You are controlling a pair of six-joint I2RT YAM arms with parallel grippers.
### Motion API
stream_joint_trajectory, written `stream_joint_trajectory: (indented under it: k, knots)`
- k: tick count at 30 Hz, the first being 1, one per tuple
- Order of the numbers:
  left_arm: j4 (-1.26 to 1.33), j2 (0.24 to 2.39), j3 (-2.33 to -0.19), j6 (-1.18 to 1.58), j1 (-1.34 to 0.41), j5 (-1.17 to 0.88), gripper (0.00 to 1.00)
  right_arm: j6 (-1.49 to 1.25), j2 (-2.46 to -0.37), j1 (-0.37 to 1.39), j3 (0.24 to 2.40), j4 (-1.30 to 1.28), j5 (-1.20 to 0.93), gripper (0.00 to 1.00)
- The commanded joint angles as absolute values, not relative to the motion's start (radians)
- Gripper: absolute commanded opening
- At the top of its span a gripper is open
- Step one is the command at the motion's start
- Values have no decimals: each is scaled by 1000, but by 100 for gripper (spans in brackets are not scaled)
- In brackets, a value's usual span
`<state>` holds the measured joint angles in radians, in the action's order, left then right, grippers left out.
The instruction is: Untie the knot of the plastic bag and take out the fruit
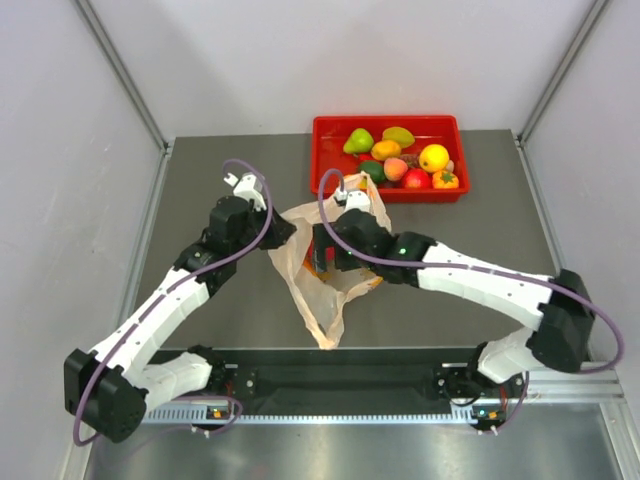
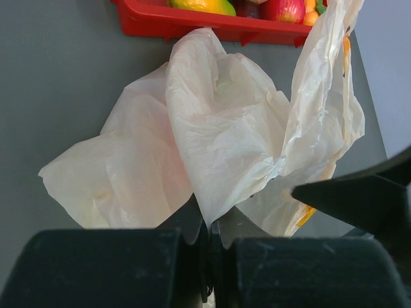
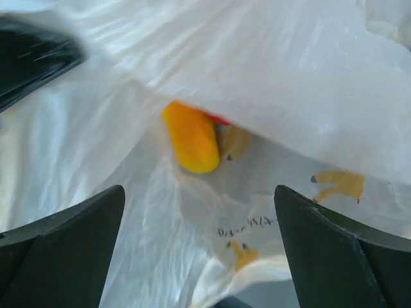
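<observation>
Ahead of spread right claw [image 3: 199, 192]: fruit [image 3: 191, 144] inside plastic bag [image 3: 289, 83]; left claw [image 2: 210, 239] pinching bag.

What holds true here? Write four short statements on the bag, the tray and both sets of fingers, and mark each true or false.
1. The left fingers are pinched shut on the plastic bag. True.
2. The red tray holds nothing. False: several fruits lie in it.
3. The right fingers stand apart, facing an orange-yellow fruit inside the bag. True.
4. The bag lies inside the tray. False: it lies on the grey table, nearer the arms than the tray.
</observation>
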<state>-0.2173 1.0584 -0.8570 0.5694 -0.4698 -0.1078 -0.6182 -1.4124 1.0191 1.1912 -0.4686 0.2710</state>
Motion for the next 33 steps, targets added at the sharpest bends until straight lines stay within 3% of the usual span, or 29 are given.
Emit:
stream_joint_trajectory:
  k: [1, 15, 23, 29, 33]
  knots:
    - [-225, 1058, -910, 561, -466, -71, 0, -774, -1514, 1029, 1235, -347, 454, 100]
    - [-288, 985, -851, 575, -451, -41, 0, -937, -1897, 997, 1413, -304, 588, 100]
    - [-304, 919, -801, 597, -449, -74, 0, -957, -2017, 951, 1531, -405, 638, 100]
    - [-307, 874, -758, 614, -449, -77, 0, -865, -2029, 919, 1507, -333, 597, 100]
    - [-314, 845, -732, 626, -448, -66, 0, -790, -2005, 884, 1407, -230, 461, 86]
